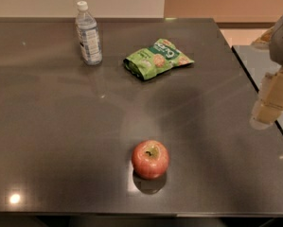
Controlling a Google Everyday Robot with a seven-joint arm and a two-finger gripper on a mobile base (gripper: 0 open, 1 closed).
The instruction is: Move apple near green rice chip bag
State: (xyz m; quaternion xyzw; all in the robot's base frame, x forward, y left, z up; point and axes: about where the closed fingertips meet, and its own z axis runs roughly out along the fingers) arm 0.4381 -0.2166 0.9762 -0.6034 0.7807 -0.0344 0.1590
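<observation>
A small red apple (150, 159) with a yellowish patch at its stem sits on the dark grey table (56, 126) near the front edge. The green rice chip bag (157, 58) lies flat toward the back middle of the table, well beyond the apple. My gripper (269, 105) hangs at the right edge of the camera view, above the table's right edge, far to the right of the apple and touching nothing.
A clear water bottle (88, 33) with a white cap stands upright at the back left, left of the bag. A second light grey surface (264, 65) adjoins the table at the right, behind the gripper. A wall runs along the back.
</observation>
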